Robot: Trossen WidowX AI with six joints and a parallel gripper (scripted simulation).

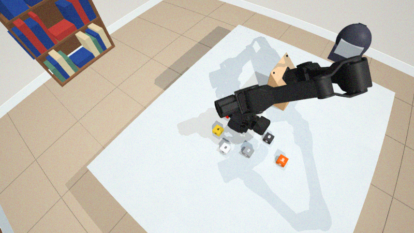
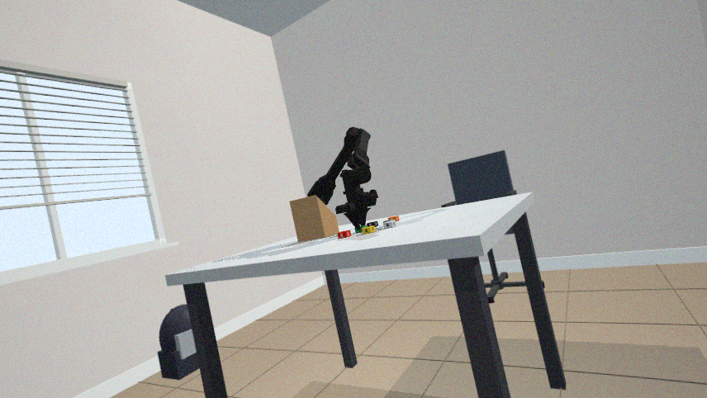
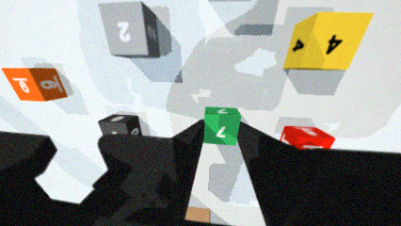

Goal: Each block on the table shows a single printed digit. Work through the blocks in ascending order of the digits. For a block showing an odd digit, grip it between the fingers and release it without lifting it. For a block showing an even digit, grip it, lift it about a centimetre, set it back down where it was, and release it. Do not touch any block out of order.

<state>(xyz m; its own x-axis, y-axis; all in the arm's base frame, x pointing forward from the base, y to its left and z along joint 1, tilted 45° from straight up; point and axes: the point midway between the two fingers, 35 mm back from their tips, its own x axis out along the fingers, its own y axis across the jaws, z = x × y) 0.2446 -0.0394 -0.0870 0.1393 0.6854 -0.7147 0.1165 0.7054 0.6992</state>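
Note:
My gripper [image 1: 240, 127] [image 2: 360, 227] [image 3: 220, 124] is low at the table, shut on the green block [image 2: 358, 230] [image 3: 220, 135] showing 7. The top view hides that block behind the gripper. The black 0 block [image 1: 268, 138] [image 3: 120, 124], grey 2 block [image 1: 247, 151] [image 3: 124, 30], yellow 4 block [image 1: 217, 130] [image 2: 368, 229] [image 3: 336, 44], white 8 block [image 1: 224, 147] [image 2: 390, 224] and orange 9 block [image 1: 281, 160] [image 2: 393, 218] [image 3: 40, 87] stand around it. The red block [image 1: 227, 116] [image 2: 344, 234] [image 3: 308, 137] is partly hidden; its digit is unclear.
A wooden box with a sloped face [image 1: 278, 76] [image 2: 314, 220] stands on the white table [image 1: 173, 173] [image 2: 420, 247], behind the blocks and partly under the arm. The red and black blocks lie on either side of the fingers in the wrist view.

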